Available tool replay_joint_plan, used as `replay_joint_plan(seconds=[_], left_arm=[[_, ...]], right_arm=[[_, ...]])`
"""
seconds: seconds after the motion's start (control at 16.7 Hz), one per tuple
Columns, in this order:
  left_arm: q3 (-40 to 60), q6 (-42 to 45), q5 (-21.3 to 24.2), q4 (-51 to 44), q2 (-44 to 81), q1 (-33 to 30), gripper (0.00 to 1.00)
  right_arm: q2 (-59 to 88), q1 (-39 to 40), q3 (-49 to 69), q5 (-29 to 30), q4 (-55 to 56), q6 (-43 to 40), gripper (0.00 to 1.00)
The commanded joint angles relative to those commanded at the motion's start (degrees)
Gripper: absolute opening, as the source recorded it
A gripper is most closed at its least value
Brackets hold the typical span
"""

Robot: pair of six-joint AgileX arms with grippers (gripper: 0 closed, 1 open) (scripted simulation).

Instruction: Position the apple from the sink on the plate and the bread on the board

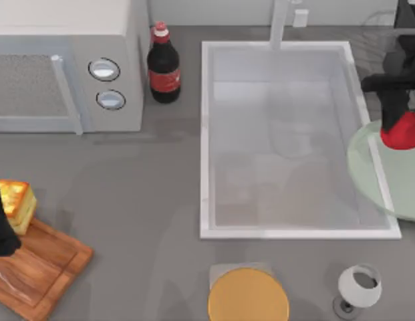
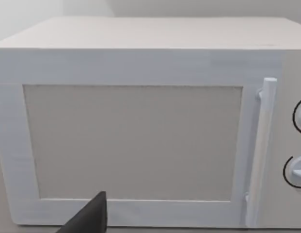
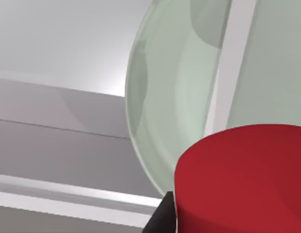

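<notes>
At the near left corner of the tabletop (image 1: 140,200), the bread (image 1: 16,204) sits on the far end of the board (image 1: 40,271), with the left gripper (image 1: 3,231) standing right against it; whether that gripper grips the slice or has let go I cannot tell, since the dark arm covers the contact and the left wrist view looks past one dark fingertip (image 2: 89,216) to the microwave (image 2: 140,121). By my judgement the bread half of the task is as good as done, needing at most a release and a withdrawal

Along the near edge stand a round orange disc (image 1: 248,297) and a small white glass (image 1: 359,287), both untouched. Beyond them lies the sink (image 1: 206,134), its basin bare

At the right side, the apple (image 1: 402,131) is out of the sink and over the plate (image 1: 374,167), which overlaps the sink's right rim. The right gripper (image 1: 398,120) appears clenched on the apple from above; the right wrist view shows the red fruit (image 3: 242,179) close under the camera with the plate (image 3: 165,97) behind it. Whether the apple rests on the plate or hangs just above it I cannot tell. What seems left is setting it down and releasing

Farthest back stands a cola bottle (image 1: 164,65)
</notes>
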Motion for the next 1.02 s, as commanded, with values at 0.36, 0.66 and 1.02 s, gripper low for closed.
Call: replay_joint_plan(seconds=[0.36,0.66,1.02], left_arm=[[0.0,0.0,0.0,0.0,0.0,0.0,1.00],[0.0,0.0,0.0,0.0,0.0,0.0,1.00],[0.0,0.0,0.0,0.0,0.0,0.0,1.00]], right_arm=[[0.0,0.0,0.0,0.0,0.0,0.0,0.83],[0.0,0.0,0.0,0.0,0.0,0.0,1.00],[0.9,4.2,0.2,-4.0,0.0,-3.1,1.00]])
